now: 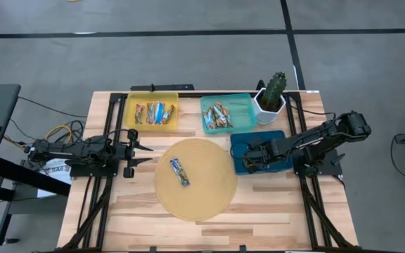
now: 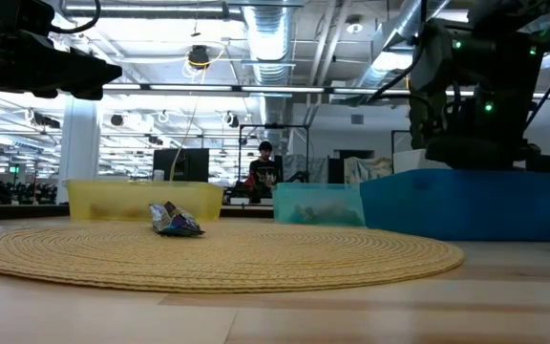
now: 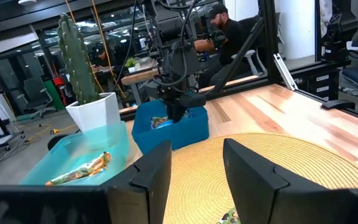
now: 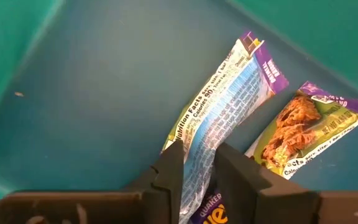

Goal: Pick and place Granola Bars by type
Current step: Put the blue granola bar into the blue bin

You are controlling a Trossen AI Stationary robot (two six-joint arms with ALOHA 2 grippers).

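Right wrist view: right gripper (image 4: 197, 163), jaws narrowly parted astride a purple-ended granola bar (image 4: 219, 121) in the blue tray (image 4: 73, 93); widen, lift straight toward twelve o'clock.

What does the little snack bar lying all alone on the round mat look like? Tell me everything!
The granola bar is a small, thin bar in a shiny, crinkly wrapper, blue and white with darker ends. It lies flat on the round woven straw mat, a bit left of the mat's middle, turned at a slant. From the low view its wrapper looks rumpled and puffy. Nothing else touches it; both grippers are away from it.
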